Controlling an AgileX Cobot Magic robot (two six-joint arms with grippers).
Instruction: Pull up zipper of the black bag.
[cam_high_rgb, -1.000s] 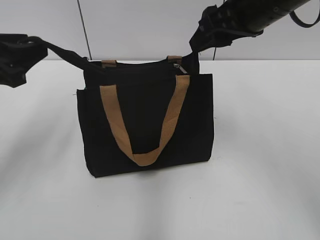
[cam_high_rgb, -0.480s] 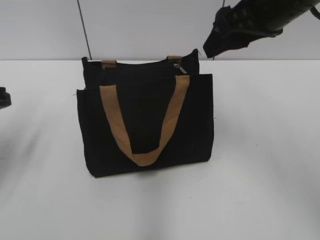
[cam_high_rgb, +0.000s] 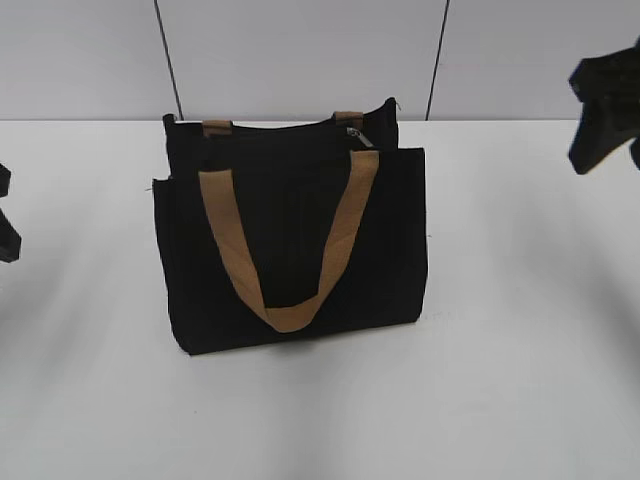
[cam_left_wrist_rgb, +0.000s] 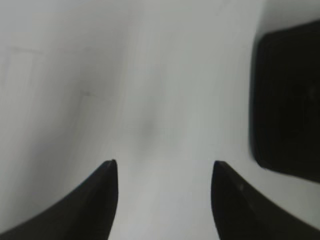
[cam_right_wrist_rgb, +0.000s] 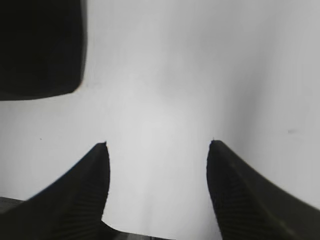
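The black bag (cam_high_rgb: 290, 235) stands upright in the middle of the white table, with tan webbing handles (cam_high_rgb: 285, 250). The small silver zipper (cam_high_rgb: 359, 134) sits at the right end of the bag's top edge. My left gripper (cam_left_wrist_rgb: 164, 162) is open and empty over bare table, with the bag's side (cam_left_wrist_rgb: 287, 100) at the right edge of its view. My right gripper (cam_right_wrist_rgb: 157, 144) is open and empty, with the bag's corner (cam_right_wrist_rgb: 40, 47) at its upper left. In the exterior view the left arm (cam_high_rgb: 5, 225) barely shows at the left edge and the right gripper (cam_high_rgb: 600, 115) hangs at the far right.
The white table (cam_high_rgb: 520, 330) stretches around the bag. A pale wall with two dark vertical seams (cam_high_rgb: 168, 60) stands behind it.
Both arms have drawn away from the bag's top corners, the left out to the left edge and the right out to the far right and lower. The bag has not moved.
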